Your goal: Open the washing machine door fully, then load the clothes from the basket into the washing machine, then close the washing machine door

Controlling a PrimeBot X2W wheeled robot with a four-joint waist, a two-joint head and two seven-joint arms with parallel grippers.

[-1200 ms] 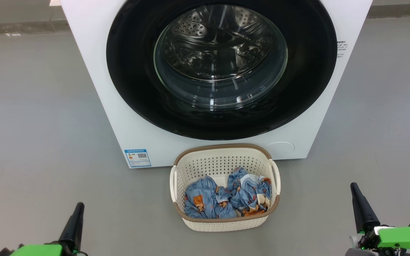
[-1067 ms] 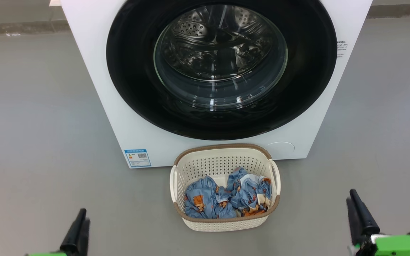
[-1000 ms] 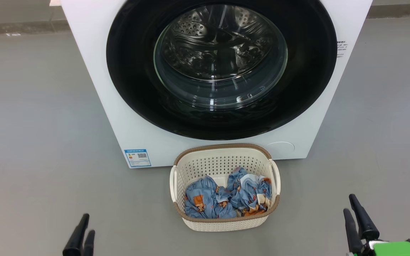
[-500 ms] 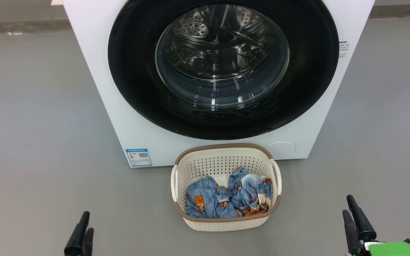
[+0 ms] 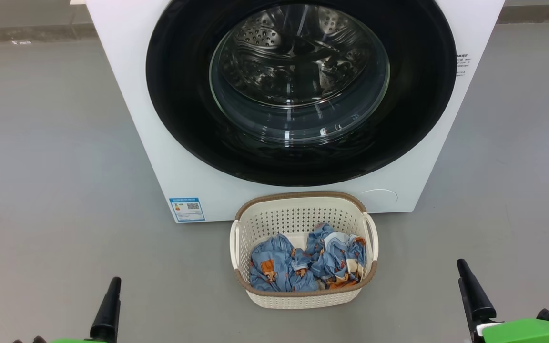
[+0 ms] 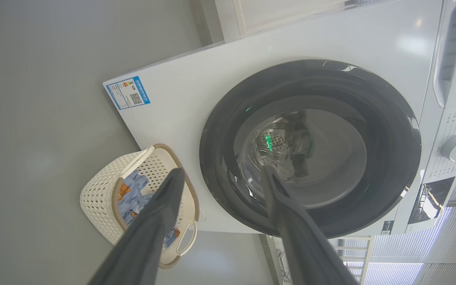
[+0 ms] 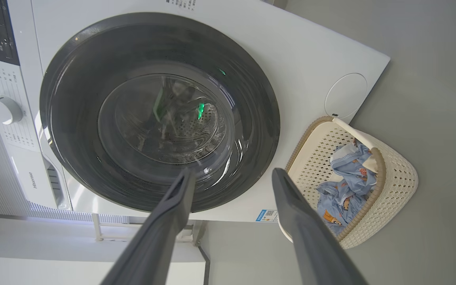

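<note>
The left gripper (image 6: 223,169) had its two dark fingers spread wide with nothing between them, and the right gripper (image 7: 232,171) was parted likewise and empty. Both hung low, well apart from the basket (image 5: 300,196), which stood on the grey floor (image 5: 41,166) just before the washing machine (image 5: 160,181). The clothes (image 5: 303,264) lay crumpled inside the basket. The washing machine door (image 5: 179,119) sat closed.

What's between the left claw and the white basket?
Just bare grey floor, seen in the head view, between the left gripper and the cream perforated plastic basket.
</note>
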